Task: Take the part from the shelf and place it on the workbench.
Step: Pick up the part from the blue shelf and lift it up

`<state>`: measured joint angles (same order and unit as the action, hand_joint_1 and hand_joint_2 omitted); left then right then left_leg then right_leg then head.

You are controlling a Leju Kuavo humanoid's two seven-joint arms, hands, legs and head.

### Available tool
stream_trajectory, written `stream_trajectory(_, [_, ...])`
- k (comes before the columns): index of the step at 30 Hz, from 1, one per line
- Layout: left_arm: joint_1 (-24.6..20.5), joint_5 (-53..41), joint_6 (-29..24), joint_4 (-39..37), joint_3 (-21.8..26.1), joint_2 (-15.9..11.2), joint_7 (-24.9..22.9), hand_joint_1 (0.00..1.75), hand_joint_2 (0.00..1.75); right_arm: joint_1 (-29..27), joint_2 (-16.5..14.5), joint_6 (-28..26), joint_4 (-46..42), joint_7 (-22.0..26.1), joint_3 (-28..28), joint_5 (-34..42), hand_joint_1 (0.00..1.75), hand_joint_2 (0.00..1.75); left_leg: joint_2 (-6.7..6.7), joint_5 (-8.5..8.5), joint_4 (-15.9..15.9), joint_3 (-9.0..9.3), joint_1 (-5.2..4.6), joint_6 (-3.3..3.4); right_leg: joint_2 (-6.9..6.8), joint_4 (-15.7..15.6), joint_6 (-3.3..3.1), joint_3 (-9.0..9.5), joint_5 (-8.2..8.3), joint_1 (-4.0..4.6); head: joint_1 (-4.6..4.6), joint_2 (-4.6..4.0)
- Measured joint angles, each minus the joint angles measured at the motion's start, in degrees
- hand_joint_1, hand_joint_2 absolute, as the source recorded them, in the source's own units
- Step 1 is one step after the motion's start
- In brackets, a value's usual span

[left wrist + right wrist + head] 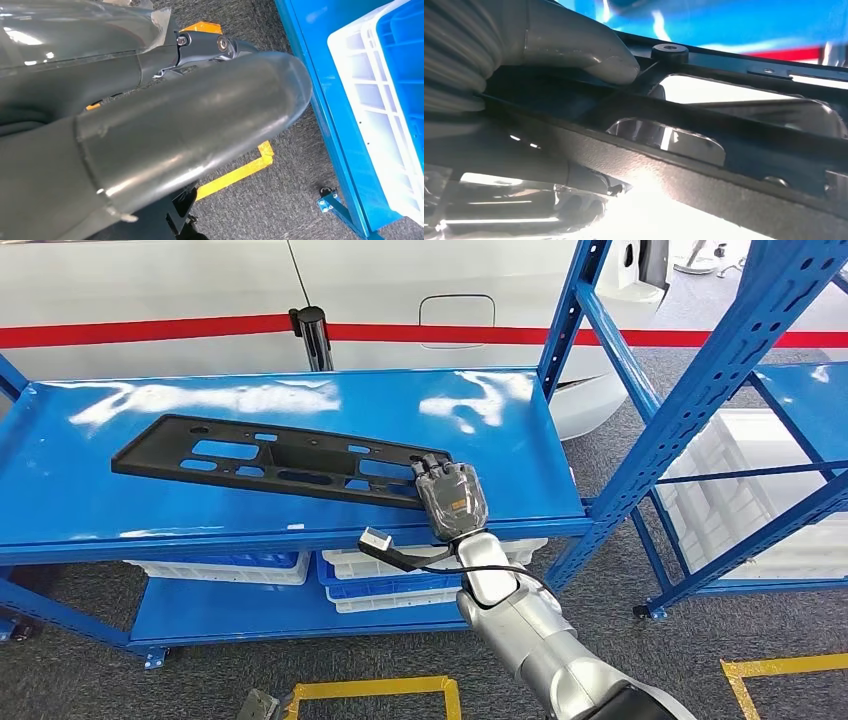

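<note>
Black plastic, long and slotted, the part [280,460] was held above the blue shelf [90,490], across the centre-left of the head view. The right hand [450,498] gripped its right end: in the right wrist view the grey thumb [589,50] pressed on the part's underside, with darker fingers [574,175] over its top. White crates [400,575] sat on the lower tier. The left hand was open and empty.
</note>
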<state>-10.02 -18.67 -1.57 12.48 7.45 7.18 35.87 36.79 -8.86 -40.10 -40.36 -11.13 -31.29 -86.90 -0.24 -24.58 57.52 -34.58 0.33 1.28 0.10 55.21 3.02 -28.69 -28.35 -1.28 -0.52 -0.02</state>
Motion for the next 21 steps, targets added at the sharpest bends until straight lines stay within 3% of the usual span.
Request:
stream_trajectory(8, [0.0, 0.1, -0.1, 0.0, 0.0, 0.0, 0.0, 0.00, 0.00, -0.9, -0.2, 0.0, -3.4, 0.9, 3.5, 0.5, 1.75, 1.75, 0.02, 0.00, 0.0, -0.02, 0.00, 0.00, 0.00, 0.0, 0.00, -0.03, -0.01, 0.00, 0.01, 0.00])
stream_trajectory(10, [0.0, 0.2, -0.2, 0.0, 0.0, 0.0, 0.1, 0.00, 0.00, -1.2, -0.4, 0.0, -4.1, 3.3, 4.2, 1.3, 1.75, 1.75, 0.01, 0.00, 0.0, -0.03, 0.00, 0.00, 0.00, 0.0, 0.00, -0.02, -0.01, 0.00, 0.02, 0.00])
stream_trajectory(14, [0.0, 0.6, -0.5, 0.0, 0.0, 0.0, 0.3, 0.00, 0.00, -2.5, -2.5, 0.0, -7.5, 16.0, 9.7, 7.2, 1.75, 1.75, 0.02, 0.00, 0.0, -0.07, 0.00, 0.00, 0.01, 0.0, 0.00, -0.06, 0.00, 0.00, -0.01, 0.01])
stream_trajectory(17, [0.2, 0.7, -0.9, 0.0, 0.0, 0.0, 0.8, 0.00, 0.00, -2.7, -5.8, 0.0, -9.8, 28.9, 16.4, 15.9, 1.75, 1.75, 0.01, 0.00, 0.0, -0.09, 0.02, 0.00, 0.00, 0.0, -0.01, -0.08, -0.01, 0.01, 0.00, 0.01])
stream_trajectory(19, [0.3, 0.7, -1.0, 0.0, 0.0, 0.0, 1.2, 0.00, 0.00, -2.7, -7.7, 0.0, -11.3, 34.5, 19.9, 23.0, 1.75, 1.75, -0.01, 0.00, 0.0, -0.09, 0.04, 0.00, -0.02, 0.0, -0.02, -0.08, -0.02, 0.02, 0.00, 0.00])
stream_trajectory(21, [0.4, 0.9, -1.2, 0.0, 0.1, 0.0, 1.7, 0.00, 0.87, -2.8, -8.5, 0.5, -13.1, 37.1, 20.8, 33.3, 1.75, 1.75, -0.02, -0.01, 0.0, -0.09, 0.05, -0.01, -0.03, 0.0, -0.03, -0.07, -0.04, 0.02, 0.01, 0.00])
